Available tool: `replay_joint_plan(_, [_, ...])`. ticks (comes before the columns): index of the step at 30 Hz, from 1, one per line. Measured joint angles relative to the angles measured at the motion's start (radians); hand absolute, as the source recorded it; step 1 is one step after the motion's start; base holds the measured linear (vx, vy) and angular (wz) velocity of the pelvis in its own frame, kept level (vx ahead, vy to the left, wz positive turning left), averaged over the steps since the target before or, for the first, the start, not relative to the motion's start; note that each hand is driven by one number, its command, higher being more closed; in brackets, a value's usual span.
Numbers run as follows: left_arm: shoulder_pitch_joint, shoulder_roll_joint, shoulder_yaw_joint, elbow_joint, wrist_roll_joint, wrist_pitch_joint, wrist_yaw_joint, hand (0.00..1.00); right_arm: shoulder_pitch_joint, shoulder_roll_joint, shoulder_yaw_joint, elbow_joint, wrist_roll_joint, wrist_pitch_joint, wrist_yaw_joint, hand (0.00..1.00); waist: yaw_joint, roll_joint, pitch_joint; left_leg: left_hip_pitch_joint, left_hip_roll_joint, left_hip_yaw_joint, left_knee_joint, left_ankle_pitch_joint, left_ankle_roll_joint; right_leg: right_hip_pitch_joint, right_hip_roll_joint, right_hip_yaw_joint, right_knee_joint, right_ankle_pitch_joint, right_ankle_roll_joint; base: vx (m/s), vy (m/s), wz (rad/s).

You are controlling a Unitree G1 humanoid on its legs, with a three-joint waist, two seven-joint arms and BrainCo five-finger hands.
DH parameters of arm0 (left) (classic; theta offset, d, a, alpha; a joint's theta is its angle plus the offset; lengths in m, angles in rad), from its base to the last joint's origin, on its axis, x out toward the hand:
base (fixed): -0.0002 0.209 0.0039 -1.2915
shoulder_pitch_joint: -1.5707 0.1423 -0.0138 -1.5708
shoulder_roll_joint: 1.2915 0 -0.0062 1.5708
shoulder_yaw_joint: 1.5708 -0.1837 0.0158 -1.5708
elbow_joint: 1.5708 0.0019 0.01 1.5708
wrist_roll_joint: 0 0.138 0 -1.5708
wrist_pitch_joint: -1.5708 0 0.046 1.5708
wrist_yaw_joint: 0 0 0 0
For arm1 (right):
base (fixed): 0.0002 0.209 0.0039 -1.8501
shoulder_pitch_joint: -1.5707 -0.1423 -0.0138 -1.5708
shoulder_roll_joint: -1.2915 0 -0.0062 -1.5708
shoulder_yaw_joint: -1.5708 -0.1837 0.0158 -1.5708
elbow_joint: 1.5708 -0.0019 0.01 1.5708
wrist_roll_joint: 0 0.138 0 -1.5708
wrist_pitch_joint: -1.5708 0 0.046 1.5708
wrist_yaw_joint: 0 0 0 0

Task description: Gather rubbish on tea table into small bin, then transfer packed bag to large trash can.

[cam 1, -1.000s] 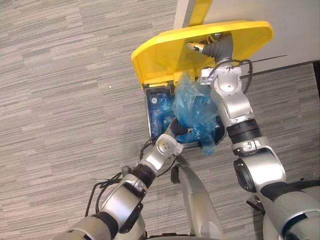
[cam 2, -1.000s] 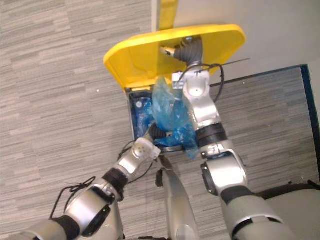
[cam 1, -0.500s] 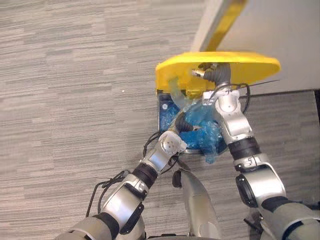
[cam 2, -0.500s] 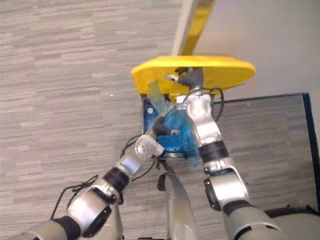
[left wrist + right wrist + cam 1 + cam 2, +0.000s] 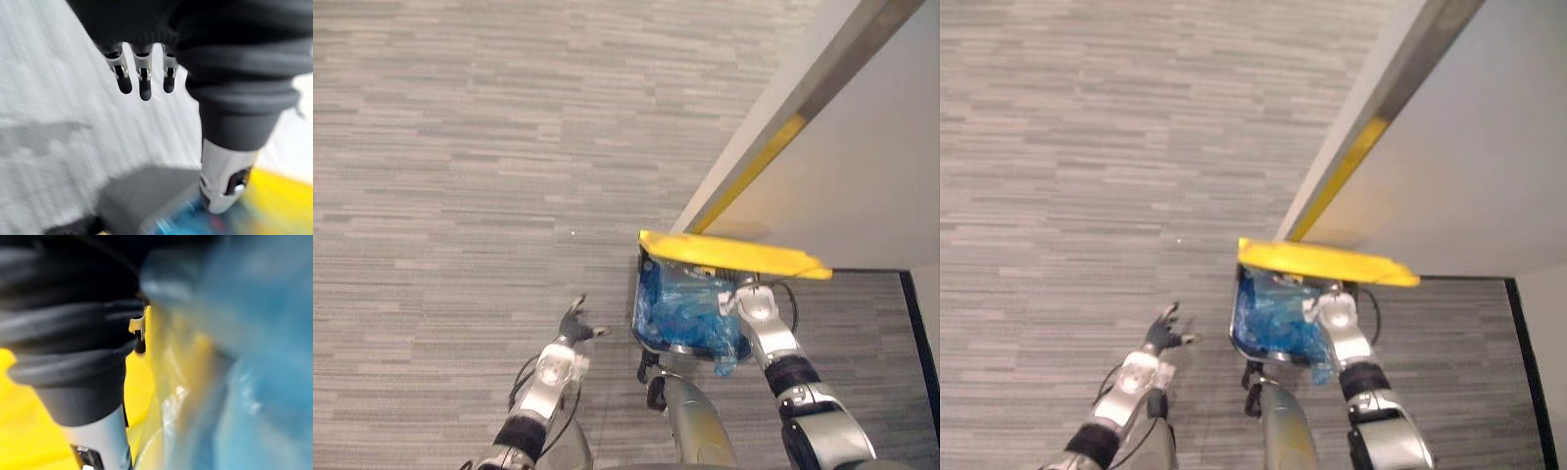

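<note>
Left hand (image 5: 570,322) now off the blue bag (image 5: 683,309); it hangs over the carpet (image 5: 460,196) left of the large trash can (image 5: 668,347), fingers straight and spread, holding nothing; bag sits inside the can; yellow lid (image 5: 734,257) has dropped low over it; right hand (image 5: 73,347) under the lid beside the bag, grip unreadable; I judge the transfer nearly finished.

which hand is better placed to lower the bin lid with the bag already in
Right, probably: the right hand reaches under the yellow lid, next to the bag in the bin. The left hand is open over the carpet, apart from the bin.
</note>
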Motion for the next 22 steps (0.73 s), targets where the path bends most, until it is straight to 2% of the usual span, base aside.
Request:
replay_joint_plan(3, [0.02, 0.003, 0.059, 0.117, 0.001, 0.004, 0.001, 0.0, 0.05, 0.026, -0.001, 0.009, -0.025, -0.002, 0.01, 0.0, 0.002, -0.009, -0.009, 0.041, -0.03, 0.023, 0.004, -0.014, 0.022, 0.014, -0.024, 0.035, 0.029, -0.007, 0.01, -0.06, 0.069, -0.17])
replay_joint_plan(6, [0.053, 0.007, 0.059, 0.201, 0.001, 0.02, 0.0, 0.0, 0.144, 0.045, -0.001, 0.036, -0.036, -0.011, 0.013, 0.0, -0.003, -0.009, -0.015, 0.047, -0.051, 0.027, 0.088, -0.05, 0.044, 0.053, -0.045, 0.047, 0.021, 0.01, 0.027, -0.13, 0.077, -0.13])
replay_joint_plan(7, [0.064, -0.001, 0.082, 0.204, -0.003, 0.02, -0.002, 0.0, 0.188, 0.045, -0.001, 0.069, -0.036, -0.012, 0.016, 0.0, -0.004, -0.01, -0.021, 0.03, -0.05, 0.036, 0.145, -0.077, 0.07, 0.059, -0.046, 0.062, 0.012, 0.045, 0.095, -0.17, 0.091, -0.34])
replay_joint_plan(8, [0.078, -0.012, 0.11, 0.208, -0.003, 0.023, 0.0, 0.0, 0.209, 0.047, -0.001, 0.093, -0.036, -0.012, 0.018, 0.0, 0.002, 0.0, -0.029, 0.022, -0.026, 0.058, 0.15, -0.082, 0.082, 0.061, -0.034, 0.084, -0.018, 0.07, 0.143, -0.21, 0.038, -0.49])
replay_joint_plan(9, [0.094, -0.012, 0.137, 0.211, -0.004, 0.026, 0.002, 0.0, 0.228, 0.055, -0.004, 0.12, -0.036, -0.012, 0.02, 0.0, 0.001, 0.014, -0.039, 0.007, -0.009, 0.077, 0.16, -0.08, 0.078, 0.03, -0.029, 0.091, 0.082, 0.047, 0.094, -0.22, 0.01, -0.38])
replay_joint_plan(10, [0.106, -0.01, 0.148, 0.214, -0.012, 0.033, 0.003, 0.0, 0.278, 0.071, -0.031, 0.156, -0.038, -0.011, 0.021, 0.0, -0.015, 0.011, -0.043, 0.011, 0.002, 0.077, 0.149, -0.065, 0.076, 0.014, -0.035, 0.091, 0.335, -0.032, 0.013, -0.23, -0.024, -0.2])
replay_joint_plan(12, [0.105, -0.005, 0.154, 0.213, -0.022, 0.039, 0.002, 0.0, 0.351, 0.099, -0.095, 0.225, -0.059, -0.007, 0.021, 0.0, -0.012, -0.003, -0.06, 0.014, 0.003, 0.074, 0.127, -0.041, 0.068, 0.058, -0.053, 0.112, 0.521, -0.075, 0.027, -0.14, -0.082, -0.08])
replay_joint_plan(13, [0.105, -0.006, 0.157, 0.211, -0.029, 0.039, 0.002, 0.0, 0.37, 0.113, -0.12, 0.256, -0.073, -0.002, 0.02, 0.0, -0.004, -0.01, -0.072, 0.009, 0.002, 0.082, 0.12, -0.031, 0.06, 0.093, -0.057, 0.134, 0.521, -0.104, 0.038, -0.1, -0.149, -0.26])
replay_joint_plan(14, [0.101, -0.013, 0.169, 0.214, -0.044, 0.041, 0.001, 0.0, 0.371, 0.119, -0.143, 0.272, -0.073, 0.0, 0.022, 0.0, -0.004, -0.016, -0.078, 0.008, -0.003, 0.091, 0.094, -0.012, 0.058, 0.098, -0.046, 0.133, 0.476, -0.113, 0.053, -0.11, -0.12, -0.37])
replay_joint_plan(15, [0.101, -0.03, 0.175, 0.226, -0.055, 0.042, 0.001, 0.0, 0.371, 0.112, -0.162, 0.29, -0.073, -0.001, 0.016, 0.0, -0.008, 0.005, -0.094, 0.017, -0.004, 0.101, 0.039, 0.019, 0.066, 0.112, -0.021, 0.133, 0.404, -0.113, 0.059, -0.14, -0.102, -0.43])
replay_joint_plan(16, [0.105, -0.072, 0.175, 0.229, -0.065, 0.041, 0.0, 0.0, 0.385, 0.105, -0.187, 0.313, -0.074, -0.001, 0.01, 0.0, -0.006, 0.037, -0.138, 0.018, -0.002, 0.105, -0.044, 0.057, 0.095, 0.161, 0.019, 0.137, 0.235, -0.124, 0.058, -0.09, -0.1, -0.45])
replay_joint_plan(17, [0.108, -0.095, 0.176, 0.228, -0.073, 0.036, 0.0, 0.0, 0.377, 0.1, -0.207, 0.336, -0.074, 0.001, 0.007, 0.0, 0.002, 0.035, -0.15, 0.021, -0.018, 0.111, -0.089, 0.095, 0.072, 0.187, 0.019, 0.14, 0.143, -0.165, 0.03, -0.08, -0.122, -0.4])
replay_joint_plan(18, [0.096, -0.112, 0.174, 0.24, -0.081, 0.038, 0.0, 0.0, 0.362, 0.101, -0.221, 0.36, -0.074, 0.001, 0.005, 0.0, -0.001, 0.038, -0.146, 0.032, -0.024, 0.113, -0.115, 0.118, 0.062, 0.194, 0.029, 0.141, 0.095, -0.173, -0.033, -0.09, -0.14, -0.19])
replay_joint_plan(20, [0.084, -0.148, 0.162, 0.26, -0.1, 0.038, -0.002, 0.0, 0.362, 0.101, -0.261, 0.39, -0.071, 0.008, 0.001, 0.0, -0.006, 0.064, -0.158, 0.048, -0.016, 0.1, -0.179, 0.158, 0.089, 0.216, 0.058, 0.137, 0.007, -0.12, -0.029, -0.1, -0.061, -0.13])
replay_joint_plan(22, [0.085, -0.148, 0.156, 0.267, -0.12, 0.04, -0.001, 0.0, 0.363, 0.101, -0.281, 0.4, -0.07, 0.012, -0.008, 0.0, -0.006, 0.075, -0.168, 0.048, -0.009, 0.092, -0.185, 0.17, 0.096, 0.232, 0.071, 0.135, -0.04, -0.096, -0.022, -0.06, -0.008, -0.12])
